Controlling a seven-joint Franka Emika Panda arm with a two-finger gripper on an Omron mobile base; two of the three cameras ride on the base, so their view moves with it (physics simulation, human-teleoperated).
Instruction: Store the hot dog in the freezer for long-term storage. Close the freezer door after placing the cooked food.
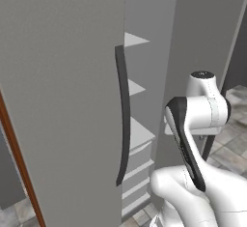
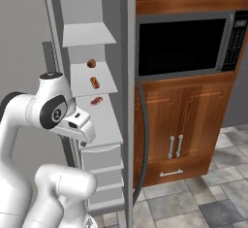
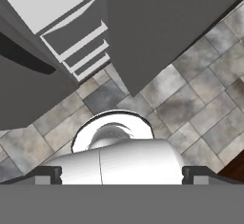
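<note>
Hot dog [image 2: 95, 82] is lying on a freezer [image 2: 92, 125] shelf, at one o'clock from the empty, wide-open pincer [image 3: 122, 174], its long axis pointing inward.

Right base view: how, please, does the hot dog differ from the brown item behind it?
The tan-bunned hot dog with red sausage is elongated; the round brown item is ball-like. The hot dog lies mid-shelf, the brown item at the back. Both share one white freezer shelf.

The freezer door [image 1: 62, 100] stands open and runs past the frame.
</note>
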